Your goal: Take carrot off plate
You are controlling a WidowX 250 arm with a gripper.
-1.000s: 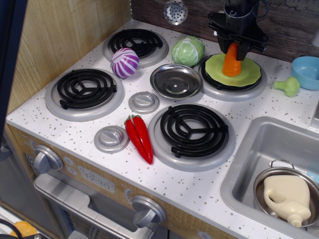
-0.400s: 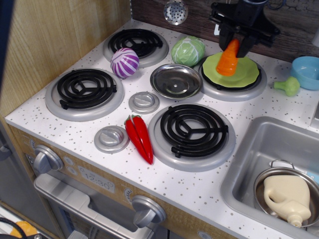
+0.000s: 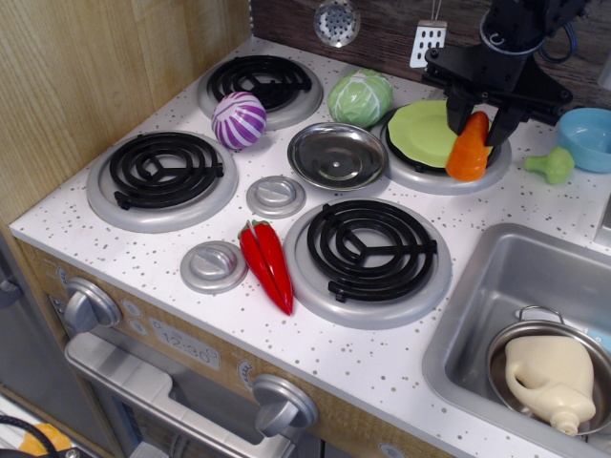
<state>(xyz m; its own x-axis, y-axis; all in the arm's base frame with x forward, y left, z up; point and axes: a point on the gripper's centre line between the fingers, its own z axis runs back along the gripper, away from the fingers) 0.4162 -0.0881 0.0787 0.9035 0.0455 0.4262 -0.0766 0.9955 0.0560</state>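
Note:
The orange carrot [image 3: 470, 151] hangs point-up in my black gripper [image 3: 483, 122], which is shut on its top end. It is held lifted over the right rim of the lime-green plate [image 3: 425, 134]. The plate lies on the back right burner [image 3: 441, 168]. The carrot's wide end looks clear of the plate, near the burner's right side.
A shiny metal dish [image 3: 337, 155] and a green cabbage [image 3: 360, 96] sit left of the plate. A purple-striped ball [image 3: 239, 120], red chili peppers [image 3: 266, 262], a light-blue bowl [image 3: 586, 137] and a green toy [image 3: 550, 166] are nearby. The sink [image 3: 516, 315] holds a pot with a cream jug.
My gripper has lifted the carrot from the middle of the plate and carried it right, to the plate's right edge.

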